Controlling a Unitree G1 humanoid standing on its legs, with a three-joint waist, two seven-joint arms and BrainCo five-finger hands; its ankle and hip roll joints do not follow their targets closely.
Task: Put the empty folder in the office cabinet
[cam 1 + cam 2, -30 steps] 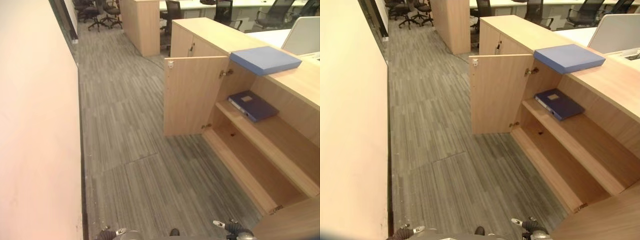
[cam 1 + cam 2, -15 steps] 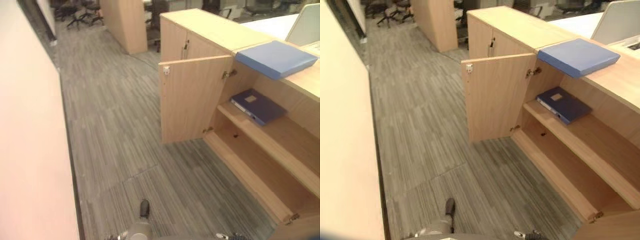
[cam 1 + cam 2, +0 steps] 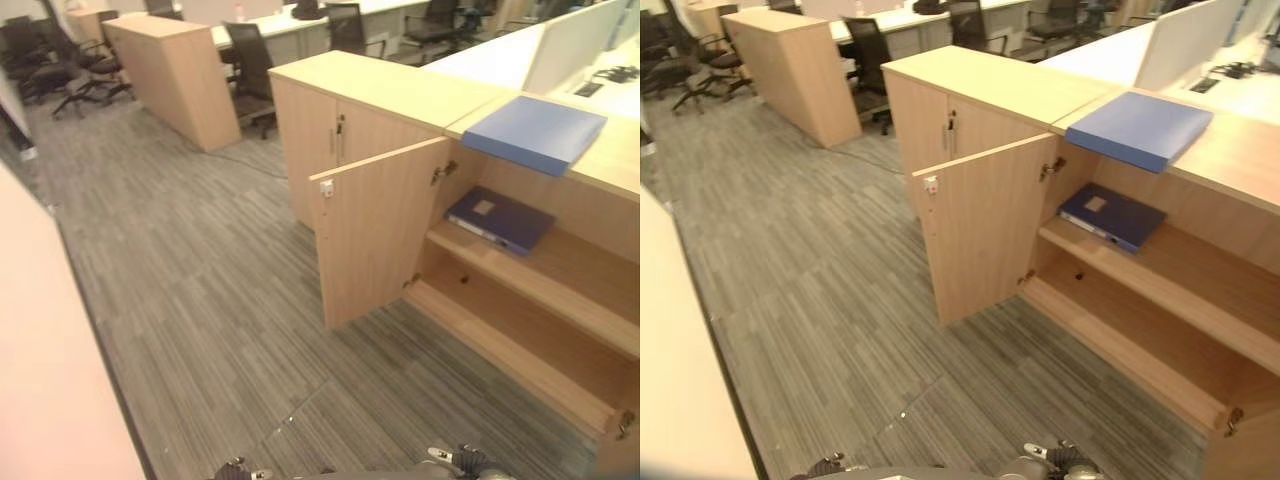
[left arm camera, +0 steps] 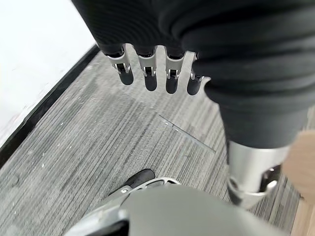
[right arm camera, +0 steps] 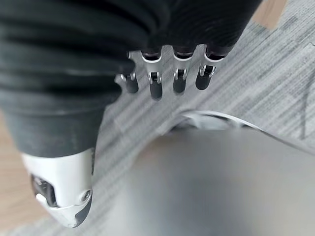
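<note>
Hanging low beside the robot, the left hand [image 4: 156, 73] has its fingers [image 4: 148, 78] straight and relaxed, and nothing is held in it. Under this hand is the grey striped carpet floor [image 3: 200, 270], and a pale wall [image 3: 50, 400] with a dark base strip runs along the outer side of it. The right hand [image 5: 167, 73] hangs in the same way on the other side, fingers loose and apart from the thumb, also with nothing inside. Past its fingers shows the same carpet, and a strip of light wood lies close to it.

Well ahead of both hands, and more to the side of the right hand, stands the office cabinet [image 3: 560, 330] of light wood. Its door [image 3: 375, 235] is swung open toward the floor side. Inside are two levels: on the upper shelf [image 3: 540, 280] lies a dark blue folder [image 3: 498, 218], flat, near the door end. The lower level holds nothing that I can see. On the top of the cabinet, just above the dark folder, lies a lighter blue folder [image 3: 535, 130], also flat, with one corner reaching over the edge.

Beyond the open door stands a second cabinet [image 3: 350, 110] with closed doors, touching the first one. Farther away are a low wooden cabinet [image 3: 175, 75] and several black office chairs [image 3: 250, 60] at desks.
</note>
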